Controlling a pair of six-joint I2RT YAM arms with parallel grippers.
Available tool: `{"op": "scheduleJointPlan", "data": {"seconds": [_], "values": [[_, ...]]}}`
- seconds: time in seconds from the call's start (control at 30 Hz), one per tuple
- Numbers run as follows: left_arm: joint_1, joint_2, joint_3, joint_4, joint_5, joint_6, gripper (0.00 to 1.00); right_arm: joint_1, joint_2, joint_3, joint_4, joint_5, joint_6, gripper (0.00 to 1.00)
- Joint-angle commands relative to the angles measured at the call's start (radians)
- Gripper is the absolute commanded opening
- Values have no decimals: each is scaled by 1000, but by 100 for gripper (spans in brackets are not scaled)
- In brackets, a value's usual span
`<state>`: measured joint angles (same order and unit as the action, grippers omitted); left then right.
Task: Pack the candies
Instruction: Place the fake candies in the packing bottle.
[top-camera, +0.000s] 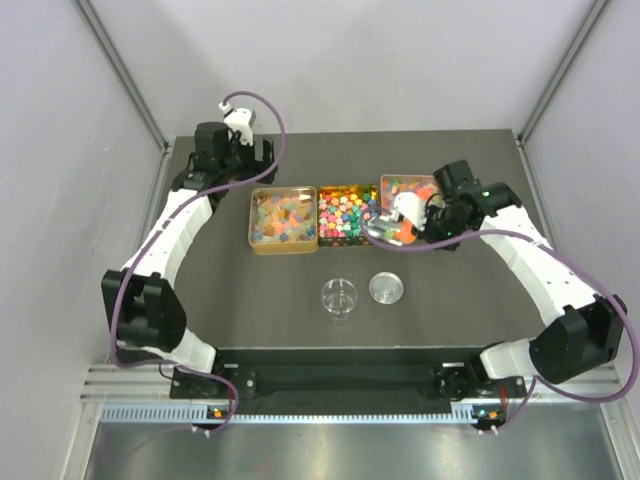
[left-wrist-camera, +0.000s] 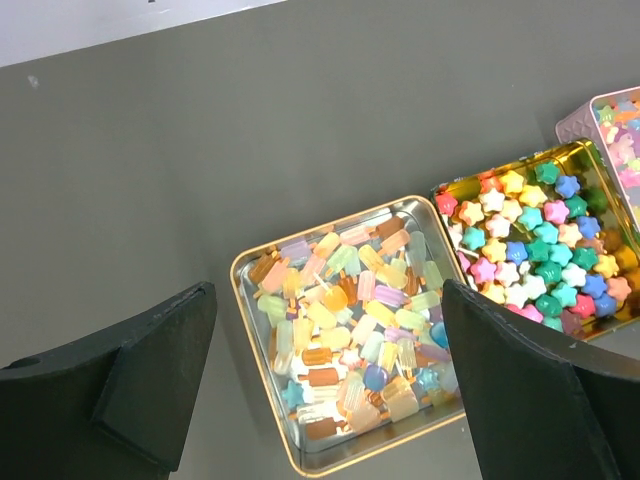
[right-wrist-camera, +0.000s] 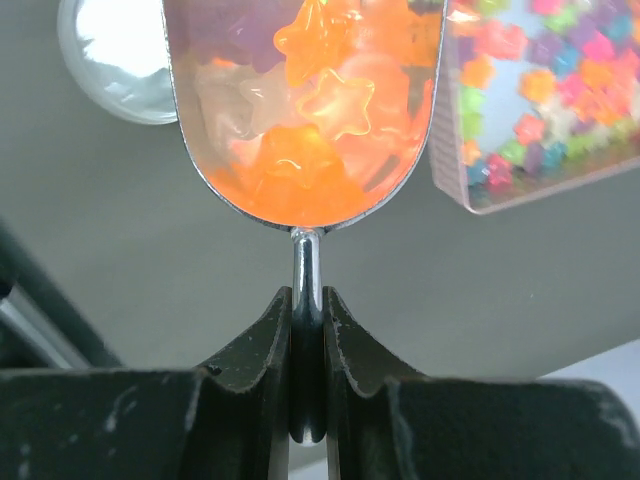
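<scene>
The candies lie in three tins: pale popsicle shapes in a gold tin (top-camera: 254, 226) (left-wrist-camera: 244, 312), bright stars (top-camera: 346, 212) (left-wrist-camera: 535, 245) in the middle tin, more stars in a pink tin (top-camera: 392, 181) (right-wrist-camera: 520, 185). My right gripper (top-camera: 418, 230) (right-wrist-camera: 308, 300) is shut on the thin handle of a metal scoop (top-camera: 385, 230) (right-wrist-camera: 306, 262). The scoop holds orange and pale star candies (right-wrist-camera: 320, 100) just in front of the pink tin. My left gripper (top-camera: 245, 155) (left-wrist-camera: 330, 385) stands wide open above the table behind the gold tin, nothing between its fingers (left-wrist-camera: 150, 370).
A small clear jar (top-camera: 339, 299) stands in front of the tins. Its round silver lid (top-camera: 387, 288) (right-wrist-camera: 110, 60) lies just to its right. The dark table top ends at white walls on the left, back and right.
</scene>
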<state>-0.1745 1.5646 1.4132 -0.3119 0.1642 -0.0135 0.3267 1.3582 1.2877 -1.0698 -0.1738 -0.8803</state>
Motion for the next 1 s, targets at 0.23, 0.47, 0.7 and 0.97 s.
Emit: {"op": "scheduleJointPlan", "data": {"seconds": [0.23, 0.47, 0.7, 0.97], "values": [[72, -190, -123, 82, -9, -17, 99, 351, 22, 127, -202, 201, -118, 0], [98, -262, -184, 95, 5, -46, 99, 485, 99, 180, -263, 344, -85, 0], [119, -316, -240, 105, 9, -59, 99, 552, 185, 277, -324, 517, -59, 0], [155, -367, -296, 122, 11, -78, 99, 658, 171, 254, -354, 542, -37, 0]]}}
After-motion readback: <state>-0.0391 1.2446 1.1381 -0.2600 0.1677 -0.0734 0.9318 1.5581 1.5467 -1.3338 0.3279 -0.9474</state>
